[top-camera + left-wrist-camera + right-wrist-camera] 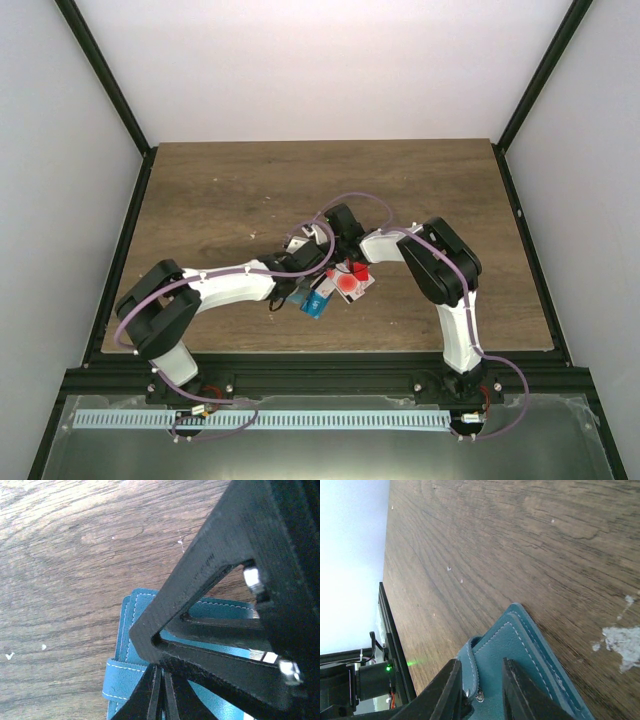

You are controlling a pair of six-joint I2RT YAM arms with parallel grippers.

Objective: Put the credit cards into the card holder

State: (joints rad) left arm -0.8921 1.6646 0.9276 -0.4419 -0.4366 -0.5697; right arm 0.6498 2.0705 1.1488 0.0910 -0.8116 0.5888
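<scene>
Right claw [481,663]: two black fingers [447,687] set close together with the strap edge of the card holder [520,650] between them. Teal leather fills the gap and touches both fingers, so it is pinching the holder. A small metal snap shows on the strap, just by the fingers.

Left claw [148,658]: its wrist view is mostly filled by the black finger frame, very close to the lens. The tips meet over the holder's stitched edge [132,612]. Cannot tell whether they are spread or pressed together, or whether they touch the leather.

Card holder: teal-blue, white stitching, seen closed from outside. One corner points out over the wooden worktop [220,190]. From the top camera it sits under the two wrists and is hidden, around the middle of the worktop, slightly near of centre. Cannot tell if it lies flat or is lifted.

Credit cards: small loose cluster just near of the claws.
- white card with red circle [350,284], in the middle
- red card [358,268], touching its far right edge
- blue card [316,302], to the near left

Cards overlap. The count beyond these three is not readable.

Both arms reach inward from the near edge, and the wrists meet above the holder.
</scene>
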